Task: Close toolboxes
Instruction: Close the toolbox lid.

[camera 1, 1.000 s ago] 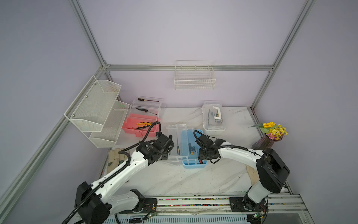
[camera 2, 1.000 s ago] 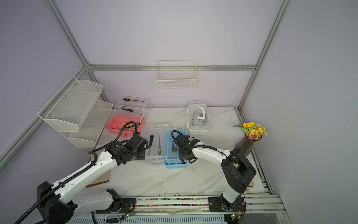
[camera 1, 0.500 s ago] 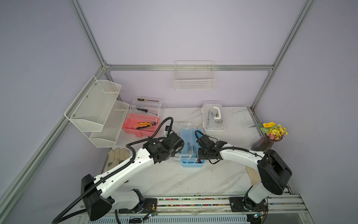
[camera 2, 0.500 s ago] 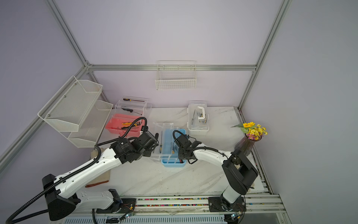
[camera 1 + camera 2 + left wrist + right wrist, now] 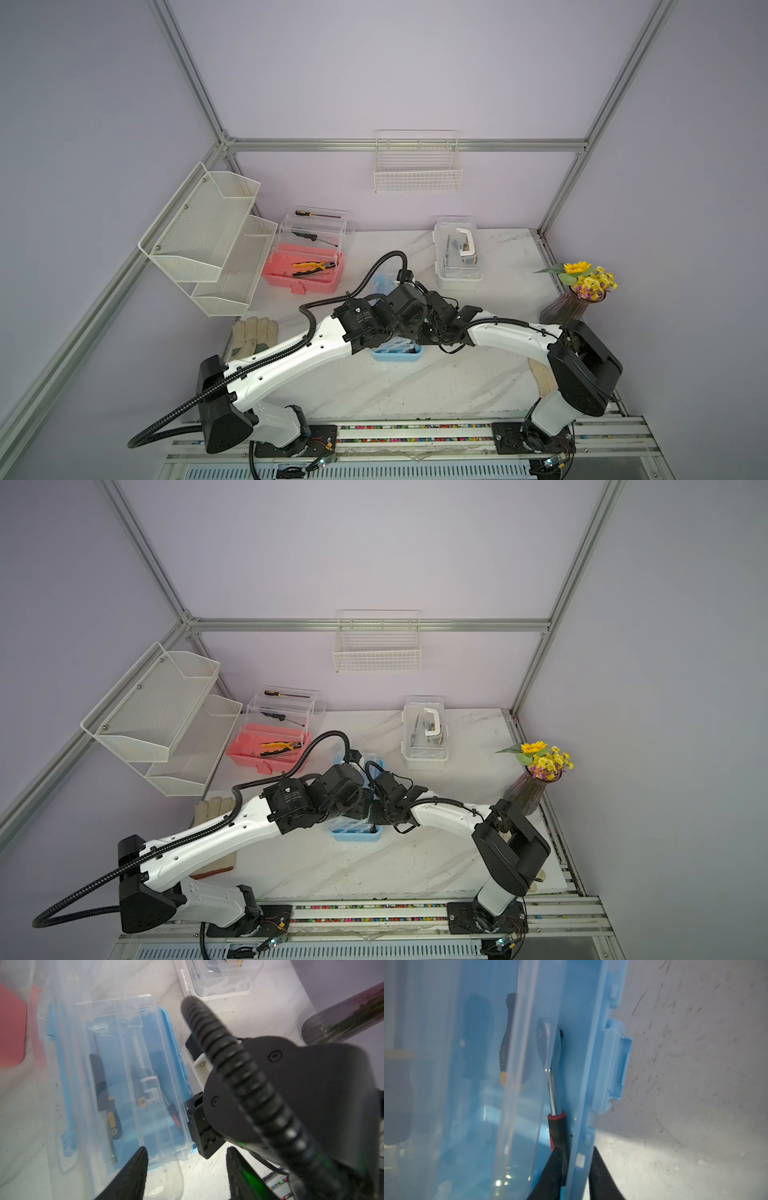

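The blue toolbox (image 5: 174, 1049) lies in the middle of the table (image 5: 415, 390), its long side running away from the robot. In both top views the two wrists cover most of it. Its clear lid (image 5: 133, 1022), with a blue handle (image 5: 62, 1084), stands raised along the left side of the base, blurred in the left wrist view. Through the plastic show a screwdriver (image 5: 99, 1084) with a black and yellow grip and a ratchet (image 5: 549, 1049) with a red and black grip. A blue latch (image 5: 616, 1064) sits on the outside of the long wall.

The right gripper (image 5: 576, 1159) straddles that wall near the box's near end, one finger inside and one outside, with only a narrow gap between them. Whether they press on the wall I cannot tell. The left gripper (image 5: 185, 1153) hangs over the near end of the box with its fingers spread wide and nothing between them.

The pink toolbox (image 5: 303, 272) stands at the back left of the table, open, with its clear lid raised behind it and pliers (image 5: 311, 266) in the base. The white toolbox (image 5: 457, 270) stands at the back right with its lid down.

Gloves (image 5: 253, 334) lie at the table's left edge and a vase of flowers (image 5: 582, 291) stands at the right edge. Mesh baskets (image 5: 208, 232) hang on the left wall and a wire basket (image 5: 417, 170) hangs on the back wall.
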Robot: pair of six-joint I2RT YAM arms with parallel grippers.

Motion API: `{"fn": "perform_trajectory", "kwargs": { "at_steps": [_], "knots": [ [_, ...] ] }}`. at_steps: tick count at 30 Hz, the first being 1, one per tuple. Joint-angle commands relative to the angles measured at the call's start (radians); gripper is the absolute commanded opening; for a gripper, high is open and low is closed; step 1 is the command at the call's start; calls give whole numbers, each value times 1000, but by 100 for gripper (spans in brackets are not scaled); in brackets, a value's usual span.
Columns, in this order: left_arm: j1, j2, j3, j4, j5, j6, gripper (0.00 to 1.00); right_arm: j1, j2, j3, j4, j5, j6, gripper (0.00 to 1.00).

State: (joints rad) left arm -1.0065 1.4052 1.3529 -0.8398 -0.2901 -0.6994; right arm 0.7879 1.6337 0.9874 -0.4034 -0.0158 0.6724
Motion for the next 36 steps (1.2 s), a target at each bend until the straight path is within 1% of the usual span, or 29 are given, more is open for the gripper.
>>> {"fn": "perform_trajectory", "kwargs": {
  "at_steps": [1, 3, 10, 15, 17, 18, 19, 20, 21, 23, 26, 29, 32, 35, 36],
  "knots": [
    [2, -12, 15, 50, 16, -31, 67, 5, -60, -10, 7, -6, 12, 36],
    [2, -21, 13, 54, 2, -37, 70, 2, -90, -8, -29, 26, 12, 41],
    [17, -104, -37, 109, -69, -32, 74, -26, -173, 4, -132, 53, -11, 47],
    [116, -169, -120, 120, -59, -29, 78, -64, -211, 13, -200, 64, -39, 47],
    [147, -171, -148, 122, -55, -16, 82, -92, -234, 1, -208, 51, -53, 47],
    [160, -168, -159, 125, -55, -3, 87, -113, -247, -7, -207, 34, -61, 48],
    [169, -161, -168, 125, -54, 2, 94, -137, -257, -15, -207, 12, -71, 48],
    [178, -154, -174, 128, -48, 6, 98, -158, -258, -22, -204, -13, -82, 48],
    [187, -144, -179, 132, -44, 9, 100, -182, -290, -30, -197, -49, -95, 49],
    [203, -120, -188, 143, -43, 4, 100, -221, -307, -42, -177, -109, -106, 50],
    [234, -79, -204, 165, -33, -9, 100, -265, -313, -58, -133, -209, -111, 57],
    [259, -51, -236, 239, 22, 6, 100, -287, -302, -76, -83, -300, -111, 61],
    [281, -18, -237, 253, 26, 15, 100, -299, -284, -85, -67, -348, -111, 63],
    [311, -2, -254, 277, 43, 21, 100, -309, -273, -98, -12, -386, -110, 66],
    [325, 33, -260, 290, 59, 23, 100, -314, -270, -103, 1, -400, -107, 67]
  ]
}}
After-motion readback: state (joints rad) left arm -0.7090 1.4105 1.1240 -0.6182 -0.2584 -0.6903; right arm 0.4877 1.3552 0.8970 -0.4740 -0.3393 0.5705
